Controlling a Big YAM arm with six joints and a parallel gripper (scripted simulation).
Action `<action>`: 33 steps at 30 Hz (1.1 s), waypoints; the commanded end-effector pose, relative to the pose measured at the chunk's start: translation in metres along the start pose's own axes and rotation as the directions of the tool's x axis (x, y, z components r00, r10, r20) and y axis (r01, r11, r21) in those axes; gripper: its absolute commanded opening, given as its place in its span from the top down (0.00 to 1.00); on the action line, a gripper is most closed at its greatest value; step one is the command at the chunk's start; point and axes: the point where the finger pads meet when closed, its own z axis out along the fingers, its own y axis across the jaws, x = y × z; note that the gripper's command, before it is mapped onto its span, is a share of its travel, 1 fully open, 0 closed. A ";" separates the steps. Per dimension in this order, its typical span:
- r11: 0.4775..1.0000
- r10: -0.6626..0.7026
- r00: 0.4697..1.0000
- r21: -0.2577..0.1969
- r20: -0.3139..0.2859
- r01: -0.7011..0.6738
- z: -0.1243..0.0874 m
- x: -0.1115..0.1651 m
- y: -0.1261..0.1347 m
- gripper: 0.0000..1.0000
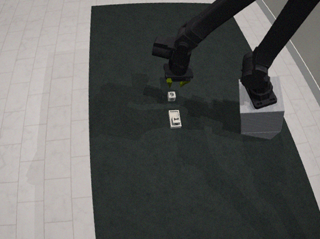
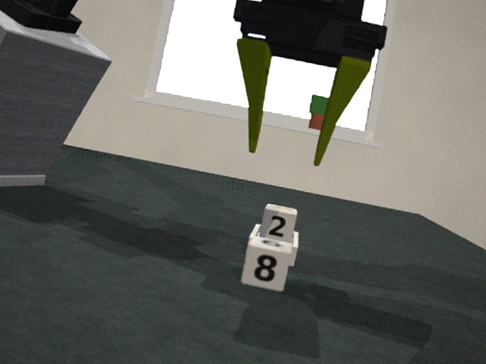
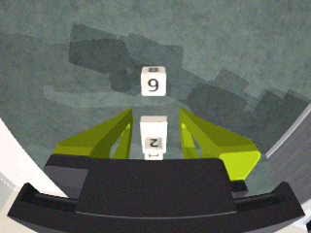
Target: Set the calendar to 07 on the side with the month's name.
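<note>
Your gripper (image 2: 284, 157) is hanging in the air above the dark mat (image 1: 176, 177), pointing straight down, with its green fingers (image 2: 252, 95) standing about halfway apart and nothing between them. You are holding nothing right now.

Below it, one cube (image 1: 171, 95) is sitting on the mat outside the tray, just beside it but not touching. From above you are seeing a 9 or 6 on its top face; from the outside camera the face turned toward you is showing an 8 (image 2: 265, 267).

The tray (image 1: 174, 118) is lying flat on the mat a little farther from the gripper. The other cube (image 2: 278, 223) is standing in it at one end, showing a 2 to the outside camera, while the rest of the tray's floor is lying bare. The digit on this cube's top face is too small to read for sure.

In the wrist camera, the tray cube (image 3: 154, 136) is showing between your fingers and the loose cube (image 3: 154, 82) is sitting beyond it, both roughly lined up with the gripper's middle.

The arm's grey pedestal (image 1: 271, 120) is standing on the mat well apart from the cubes.
</note>
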 end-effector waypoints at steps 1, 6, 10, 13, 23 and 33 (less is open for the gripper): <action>0.999 0.008 1.000 -0.046 0.020 -0.007 -0.006 -0.009 0.024 0.55; 0.999 0.007 1.000 -0.043 0.019 -0.007 -0.004 -0.009 0.024 0.55; 0.999 0.006 1.000 -0.045 0.019 -0.005 -0.004 -0.008 0.024 0.55; 0.999 0.006 1.000 -0.038 0.016 -0.005 0.000 -0.006 0.021 0.55; 1.000 0.004 1.000 -0.009 0.003 -0.004 0.018 0.001 0.005 0.55; 1.000 0.005 1.000 -0.008 0.003 -0.005 0.030 0.001 0.004 0.55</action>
